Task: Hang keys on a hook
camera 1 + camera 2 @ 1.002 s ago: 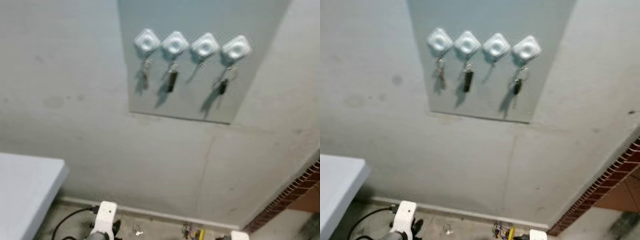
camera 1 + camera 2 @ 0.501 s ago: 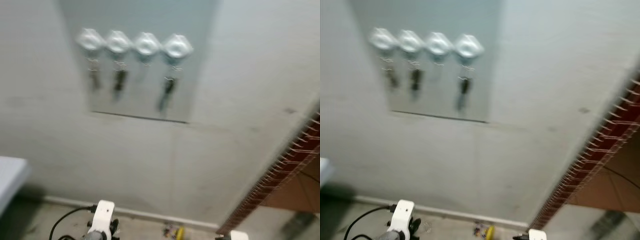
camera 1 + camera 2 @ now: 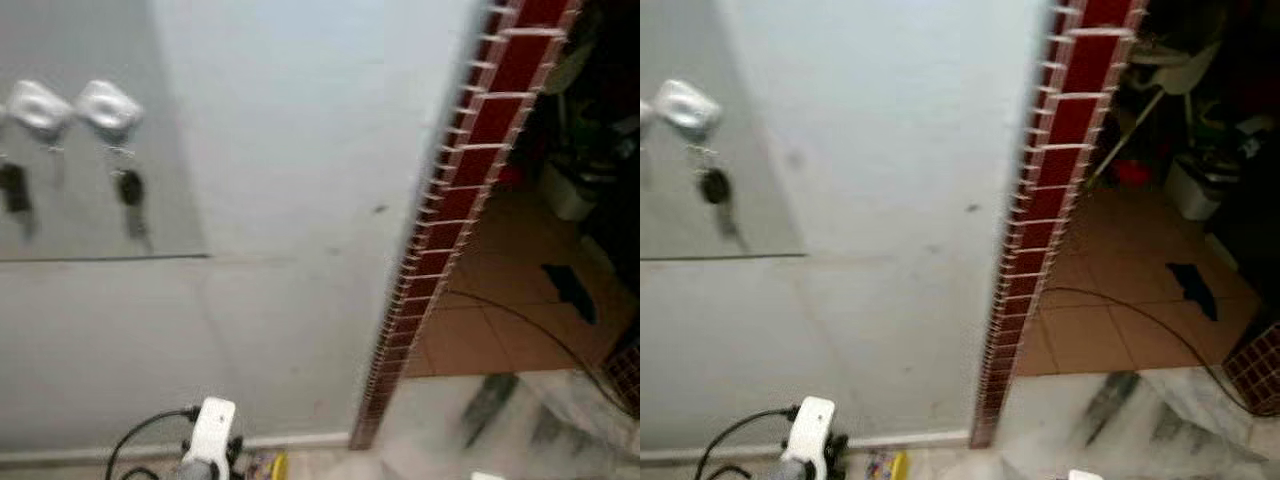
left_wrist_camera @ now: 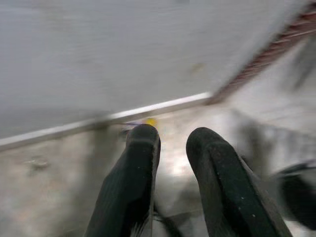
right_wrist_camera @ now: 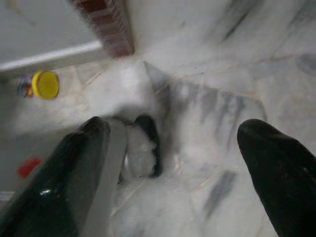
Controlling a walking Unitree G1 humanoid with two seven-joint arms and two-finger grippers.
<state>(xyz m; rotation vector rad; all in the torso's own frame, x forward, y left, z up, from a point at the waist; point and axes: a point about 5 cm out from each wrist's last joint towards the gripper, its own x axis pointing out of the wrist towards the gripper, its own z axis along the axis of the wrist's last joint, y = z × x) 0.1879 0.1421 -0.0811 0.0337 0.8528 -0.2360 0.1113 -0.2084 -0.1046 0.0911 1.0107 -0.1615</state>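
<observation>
Your inventory for this moment:

- Panel [image 3: 90, 200]: grey, flat on the pale wall [image 3: 300, 150], at the far left of your head views.
- Hooks: two white diamond-shaped hooks show side by side near the panel's top, one [image 3: 108, 107] to the right of the other [image 3: 37, 106].
- Keys: a dark fobbed set of keys [image 3: 129, 187] hangs from the right-hand hook; a second dark fob [image 3: 13, 186] hangs beneath a further hook, cut by the frame edge.
- Brick edging [image 3: 450, 210]: red with pale joints, running down the wall's right end to the floor.
- Tiled floor [image 3: 480, 310]: orange-brown, beyond the brick, with a thin dark cable [image 3: 540, 335] across it.
- Marble floor [image 5: 207, 64]: pale with grey veins, near you.
- Yellow cap [image 5: 45, 84]: lies on the floor by the skirting board, close to the foot of the brick.
- Left claw [image 4: 170, 143]: high over the floor, facing the skirting; its fingers stand narrowly apart with nothing between them.
- Right claw [image 5: 173, 143]: high over the marble, fingers spread wide, nothing between them.
</observation>
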